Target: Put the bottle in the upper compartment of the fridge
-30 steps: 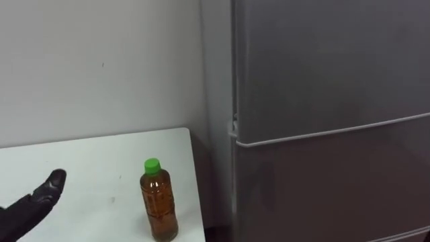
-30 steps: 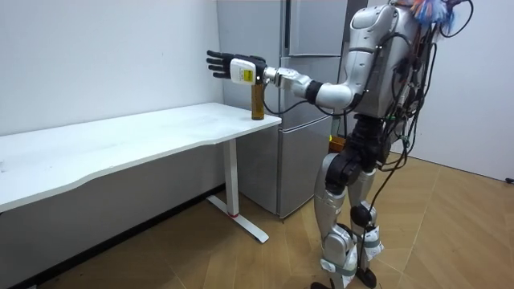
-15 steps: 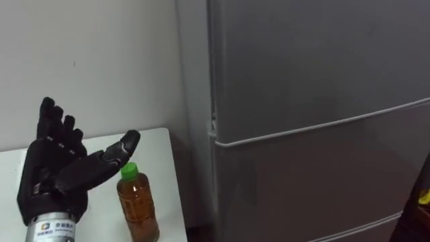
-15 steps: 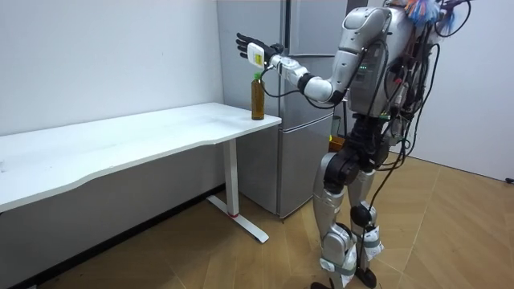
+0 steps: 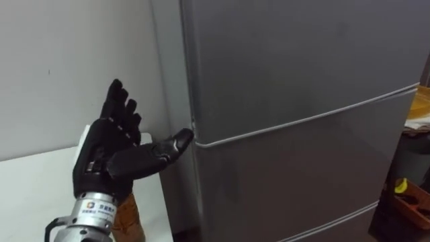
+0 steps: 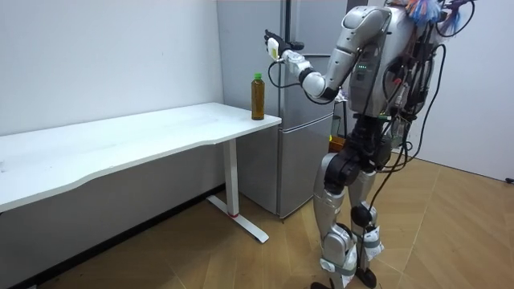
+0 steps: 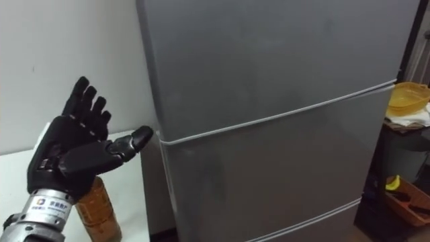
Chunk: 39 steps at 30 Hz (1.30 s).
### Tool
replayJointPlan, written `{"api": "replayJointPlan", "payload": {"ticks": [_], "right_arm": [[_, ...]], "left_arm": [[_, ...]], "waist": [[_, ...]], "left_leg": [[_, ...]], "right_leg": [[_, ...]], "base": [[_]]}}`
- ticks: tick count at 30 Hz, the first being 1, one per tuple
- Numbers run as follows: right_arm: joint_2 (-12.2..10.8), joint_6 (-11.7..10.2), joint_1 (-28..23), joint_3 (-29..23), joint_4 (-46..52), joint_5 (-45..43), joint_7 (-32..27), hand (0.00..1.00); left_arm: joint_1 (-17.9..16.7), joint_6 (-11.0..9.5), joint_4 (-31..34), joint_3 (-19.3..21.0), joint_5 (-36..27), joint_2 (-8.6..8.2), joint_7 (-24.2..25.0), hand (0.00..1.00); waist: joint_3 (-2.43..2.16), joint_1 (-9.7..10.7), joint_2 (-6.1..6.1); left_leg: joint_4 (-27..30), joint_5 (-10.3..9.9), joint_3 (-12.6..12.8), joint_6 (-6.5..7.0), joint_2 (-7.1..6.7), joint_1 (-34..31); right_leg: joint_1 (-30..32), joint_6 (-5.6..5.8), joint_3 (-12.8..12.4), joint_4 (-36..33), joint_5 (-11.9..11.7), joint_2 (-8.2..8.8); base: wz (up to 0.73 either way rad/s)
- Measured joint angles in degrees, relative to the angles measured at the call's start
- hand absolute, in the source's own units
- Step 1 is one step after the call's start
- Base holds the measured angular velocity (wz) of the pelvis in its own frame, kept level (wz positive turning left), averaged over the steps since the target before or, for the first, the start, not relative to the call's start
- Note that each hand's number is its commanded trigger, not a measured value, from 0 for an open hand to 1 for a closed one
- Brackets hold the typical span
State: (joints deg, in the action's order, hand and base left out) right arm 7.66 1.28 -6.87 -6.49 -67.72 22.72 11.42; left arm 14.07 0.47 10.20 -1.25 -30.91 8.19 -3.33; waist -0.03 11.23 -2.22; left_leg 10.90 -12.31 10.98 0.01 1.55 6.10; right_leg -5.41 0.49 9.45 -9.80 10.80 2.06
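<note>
Over the last second the left hand point(image 5: 111, 158) has risen from low over the white table point(image 6: 120, 140), passed above the bottle's green cap and swung right to the grey fridge point(image 5: 289, 60). The head has turned that way too, so the fridge takes up more of the eye views. The hand is spread wide and grips nothing: fingers point(image 5: 122, 107) straight and pointing up, thumb point(image 5: 173, 143) stretched right with its tip at the fridge's left edge, level with the seam point(image 5: 302, 121) under the upper door. I judge it is going for that closed door first, not the bottle. The amber bottle point(image 7: 97, 205) stands upright and untouched at the table's right end, left of the fridge, below the palm and partly hidden by the wrist, clear of the fingers.
</note>
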Motion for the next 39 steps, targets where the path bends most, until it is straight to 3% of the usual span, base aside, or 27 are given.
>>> {"api": "replayJointPlan", "payload": {"ticks": [6, 12, 15, 22, 23, 24, 25, 26, 32, 33, 34, 36, 39], "right_arm": [[0.8, 0.0, 0.1, 0.8, 0.2, 1.1, 0.0, 0.0], [1.3, 0.0, 0.5, 0.8, 0.1, 1.4, 0.0, 0.0], [1.4, 0.0, 1.0, 0.9, -0.3, 1.4, 0.1, 0.0], [2.0, 0.3, 2.0, 2.9, -1.1, 1.6, 0.5, 0.0], [2.0, 0.6, 2.1, 3.0, -1.1, 1.6, 0.6, 0.0], [2.1, 1.0, 2.3, 3.1, -1.2, 1.8, 0.6, 0.0], [2.2, 1.3, 2.4, 3.4, -1.2, 1.9, 0.6, 0.0], [2.2, 1.3, 2.5, 3.6, -1.1, 1.9, 0.6, 0.0], [3.2, 1.1, 3.2, 7.0, -1.1, 2.0, 0.7, 0.0], [3.4, 1.2, 3.3, 7.4, -1.2, 1.9, 0.8, 0.0], [3.4, 1.2, 3.4, 7.5, -1.2, 1.9, 0.9, 0.0], [3.4, 1.1, 3.3, 7.6, -1.2, 1.9, 0.9, 0.0], [3.3, 1.0, 3.6, 8.0, -1.1, 1.9, 1.3, 0.0]], "left_arm": [[1.9, 0.6, 0.0, -1.9, 0.1, 0.01, 1.9, 0.0], [2.8, 0.8, 0.0, -3.6, 0.6, 0.27, 2.9, 0.0], [2.8, 1.3, 0.0, -5.9, 0.7, 0.25, 4.1, 0.0], [2.8, 2.1, 1.2, -5.9, 0.6, 0.34, 5.1, 0.0], [2.8, 2.1, 1.4, -5.9, 0.7, 0.34, 5.1, 0.48], [2.8, 2.1, 1.6, -6.0, 0.6, 0.34, 5.1, 0.64], [2.8, 2.1, 1.7, -6.1, 0.6, 0.34, 5.1, 0.73], [2.8, 2.1, 1.8, -6.2, 0.6, 0.34, 5.1, 1.0], [2.7, 2.1, 2.1, -6.7, 0.1, 0.16, 5.1, 1.0], [2.7, 2.1, 2.0, -6.7, 0.0, 0.15, 5.1, 0.94], [2.7, 2.1, 2.1, -6.8, 0.0, -0.06, 5.2, 0.77], [2.5, 1.7, 2.2, -7.9, 0.0, -0.3, 6.5, 0.58], [2.5, 1.8, 2.1, -8.1, 0.1, -1.44, 6.4, 0.39]], "waist": [[-0.02, 0.4, -0.83], [0.53, 1.5, -1.89], [0.72, 1.7, -1.85], [0.82, 1.6, -1.46], [0.8, 1.6, -1.44], [0.8, 1.6, -1.44], [0.79, 1.6, -1.45], [0.79, 1.6, -1.45], [0.82, 1.1, -1.33], [0.85, 1.0, -1.2], [0.78, 1.0, -1.08], [0.73, 0.8, -0.94], [0.63, 0.7, -0.82]], "left_leg": [[0.1, 0.0, 0.0, 0.0, 0.0, -0.5], [-0.1, 0.0, 0.0, 0.0, -0.08, -0.6], [-0.2, 0.0, -0.2, -0.02, -0.06, -0.8], [-0.1, 0.0, -0.3, -0.01, -0.09, -1.6], [-0.1, 0.0, -0.3, -0.01, -0.09, -1.8], [-0.1, 0.0, -0.3, -0.01, -0.09, -1.9], [-0.1, 0.0, -0.3, -0.01, -0.1, -2.0], [0.0, 0.0, -0.3, -0.01, -0.1, -2.1], [0.0, 0.0, -0.9, 0.0, -0.16, -2.5], [0.0, 0.0, -0.9, 0.0, -0.17, -2.5], [0.0, 0.0, -0.9, 0.0, -0.19, -2.5], [0.0, 0.0, -0.9, 0.01, -0.24, -2.5], [0.1, 0.1, -0.9, 0.02, -0.25, -2.6]], "right_leg": [[0.4, -0.05, 0.0, 0.0, -0.1, -0.02], [0.4, -0.04, 0.0, 0.1, -0.1, 0.0], [0.5, -0.05, 0.0, 0.1, -0.1, -0.05], [1.2, -0.01, 0.1, 0.1, -0.1, -0.02], [1.3, -0.01, 0.1, 0.1, -0.1, -0.02], [1.4, -0.01, 0.2, 0.1, -0.1, 0.0], [1.4, -0.01, 0.2, 0.2, -0.1, 0.01], [1.4, -0.01, 0.3, 0.2, -0.1, 0.03], [1.4, 0.0, 0.9, 0.1, -0.1, 0.15], [1.5, 0.0, 1.0, 0.1, -0.1, 0.17], [1.5, 0.01, 1.1, 0.2, -0.1, 0.2], [1.5, 0.04, 1.4, 0.3, -0.1, 0.32], [1.5, 0.06, 1.6, 0.2, -0.1, 0.36]], "base": [[0.0], [0.0], [0.03], [0.01], [0.0], [0.0], [0.03], [0.04], [0.06], [0.0], [0.0], [0.05], [0.02]]}}
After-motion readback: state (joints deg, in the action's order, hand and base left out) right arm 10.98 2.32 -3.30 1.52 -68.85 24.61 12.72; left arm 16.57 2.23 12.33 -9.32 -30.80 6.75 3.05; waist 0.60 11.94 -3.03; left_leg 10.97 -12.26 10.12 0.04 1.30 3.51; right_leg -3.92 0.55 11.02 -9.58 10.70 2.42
